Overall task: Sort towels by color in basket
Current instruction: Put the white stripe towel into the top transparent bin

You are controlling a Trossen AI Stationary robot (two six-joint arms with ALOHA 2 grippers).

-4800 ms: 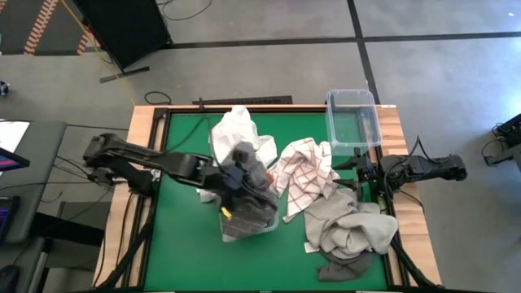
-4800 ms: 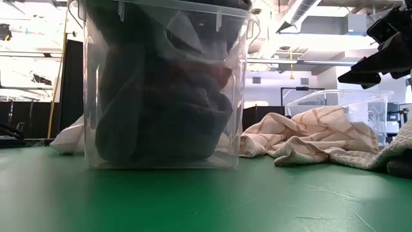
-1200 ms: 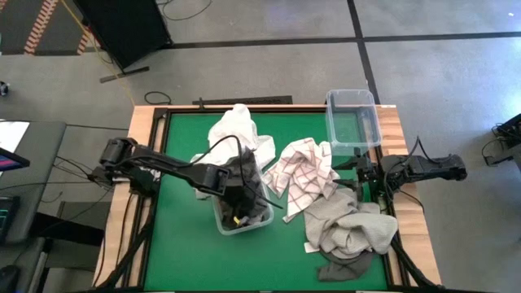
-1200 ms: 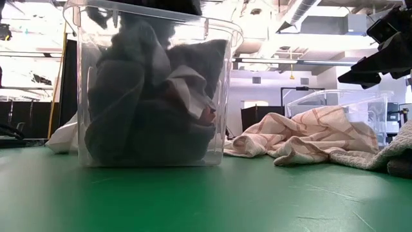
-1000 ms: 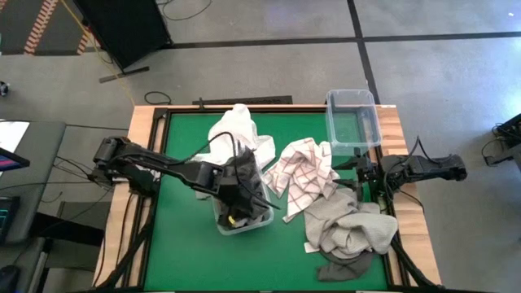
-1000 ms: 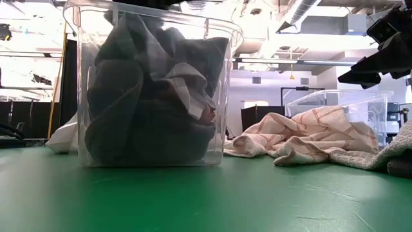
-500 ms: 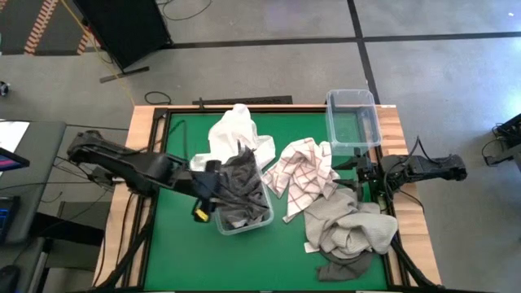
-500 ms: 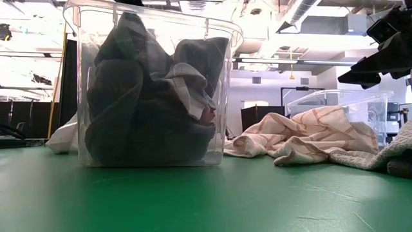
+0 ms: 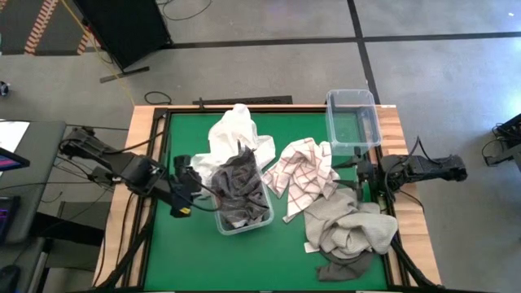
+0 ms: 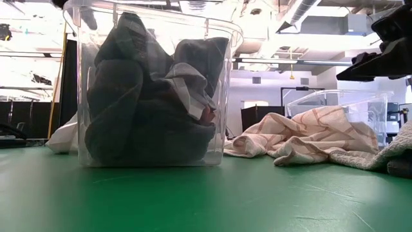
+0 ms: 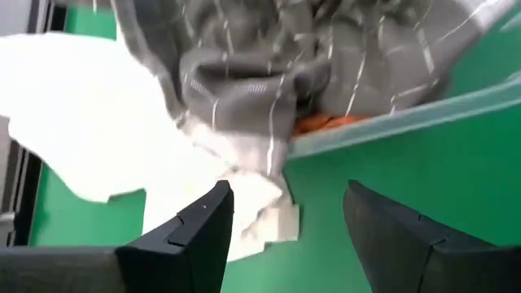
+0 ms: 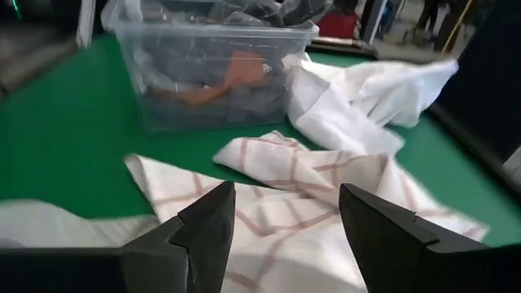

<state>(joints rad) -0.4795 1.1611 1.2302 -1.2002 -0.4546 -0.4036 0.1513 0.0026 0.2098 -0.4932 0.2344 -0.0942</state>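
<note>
A clear basket near the table's middle is packed with dark grey towels; a rust orange one shows through its wall. My left gripper hovers open just left of this basket, fingers toward it, nothing between them. A white towel lies behind the basket and against its far left corner. The red-checked towel and the beige-grey towels lie on the mat to the right. My right gripper waits open at the right, over the checked towel's edge.
A second clear basket stands at the far right corner with nothing in it. A dark grey cloth peeks from under the beige pile near the front edge. Bare green mat lies left and in front of the full basket.
My left gripper has drawn back out of the basket's top and gone toward the table's left edge, ending beside the basket. The dark grey towel stays heaped in the basket, and the basket has shifted and turned a little to the left.
</note>
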